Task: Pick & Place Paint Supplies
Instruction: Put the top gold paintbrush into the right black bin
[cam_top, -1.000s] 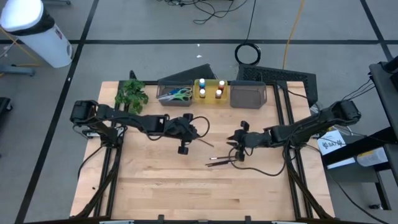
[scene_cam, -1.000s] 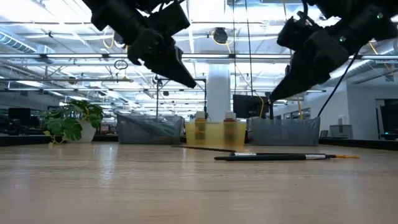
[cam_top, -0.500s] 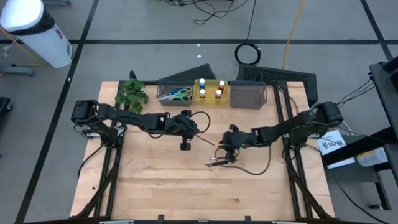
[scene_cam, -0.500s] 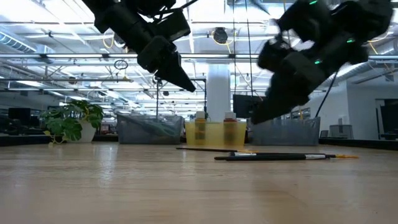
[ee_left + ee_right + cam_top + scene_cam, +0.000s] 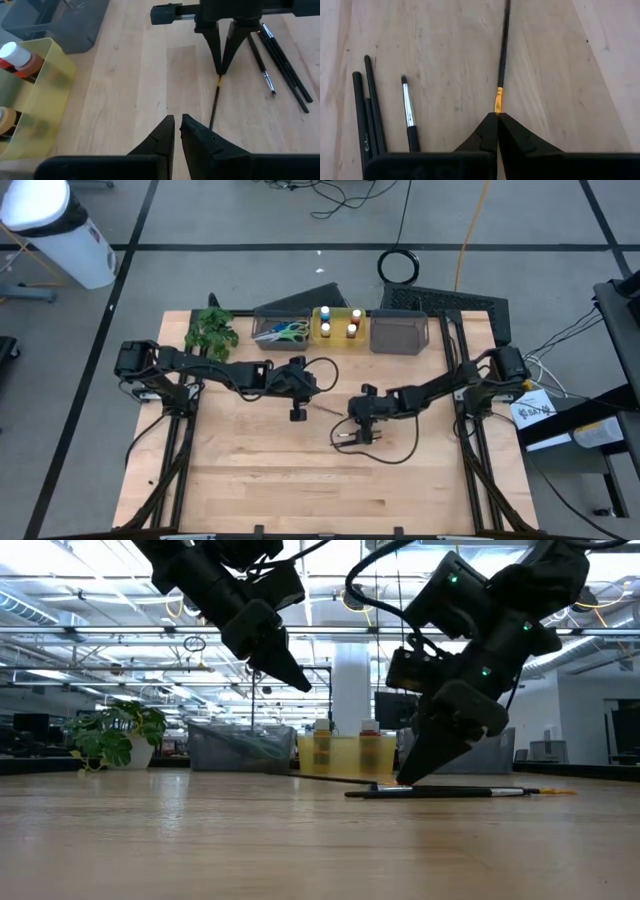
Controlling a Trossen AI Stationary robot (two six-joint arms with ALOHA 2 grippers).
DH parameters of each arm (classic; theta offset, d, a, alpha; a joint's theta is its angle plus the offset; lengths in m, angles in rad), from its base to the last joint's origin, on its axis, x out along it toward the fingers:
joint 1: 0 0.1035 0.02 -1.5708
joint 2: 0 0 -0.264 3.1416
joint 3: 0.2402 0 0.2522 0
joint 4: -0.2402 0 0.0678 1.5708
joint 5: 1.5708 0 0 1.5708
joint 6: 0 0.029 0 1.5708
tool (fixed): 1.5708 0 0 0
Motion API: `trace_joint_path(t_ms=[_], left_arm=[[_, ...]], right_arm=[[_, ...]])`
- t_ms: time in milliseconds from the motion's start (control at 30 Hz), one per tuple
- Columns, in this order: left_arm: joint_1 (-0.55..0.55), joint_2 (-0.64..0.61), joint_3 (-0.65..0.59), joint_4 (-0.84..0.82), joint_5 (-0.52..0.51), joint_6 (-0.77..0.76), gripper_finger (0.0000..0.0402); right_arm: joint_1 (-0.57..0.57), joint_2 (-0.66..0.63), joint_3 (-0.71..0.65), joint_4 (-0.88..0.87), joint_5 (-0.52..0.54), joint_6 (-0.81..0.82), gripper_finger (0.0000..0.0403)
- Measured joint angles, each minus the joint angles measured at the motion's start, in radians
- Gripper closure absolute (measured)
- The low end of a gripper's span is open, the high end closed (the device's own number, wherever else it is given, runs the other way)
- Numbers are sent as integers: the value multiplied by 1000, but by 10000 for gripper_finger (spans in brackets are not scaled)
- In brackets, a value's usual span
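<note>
We see the right tool (image 5: pixel 352 430) low over the middle of the wooden desk (image 5: pixel 250 480), with its two fingers pressed together on the yellow ferrule end of one thin dark brush (image 5: pixel 503 55); its tips reach down to the desk surface in the low view, so the brush is pinched but it lies on the wood. This brush stretches away from the right tool toward the left tool (image 5: pixel 177 125). Just beside the right tool lies a small group of other brushes (image 5: pixel 372 110), dark sticks close together, one of them with a silver ferrule. The left tool hangs above the desk, near the far end of the same brush, and its fingers are nearly together with only a thin gap; they hold nothing. At the far edge of the desk stands a yellow bin (image 5: pixel 338 328) with the small white-capped paint bottles (image 5: pixel 340 321) inside. On the left side of it a grey bin (image 5: pixel 282 331) holds the scissors (image 5: pixel 289 332), and on its right side stands a second grey bin (image 5: pixel 399 333). A green plant (image 5: pixel 212 332) sits at the far left corner of the desk.
</note>
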Motion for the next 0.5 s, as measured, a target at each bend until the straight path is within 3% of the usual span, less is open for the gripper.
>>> trace_joint_path(t_ms=[167, 367, 500], left_arm=[[0, 0, 0, -1, 1, -5, 355], [-1, 13, -11, -55, 18, -130, 353], [-1, 70, -16, -79, 15, -104, 326]], right_arm=[[-13, 20, 2, -21, -20, -1, 402], [-16, 34, 2, -31, -20, 0, 402], [-18, 35, 0, -31, -37, -1, 402]])
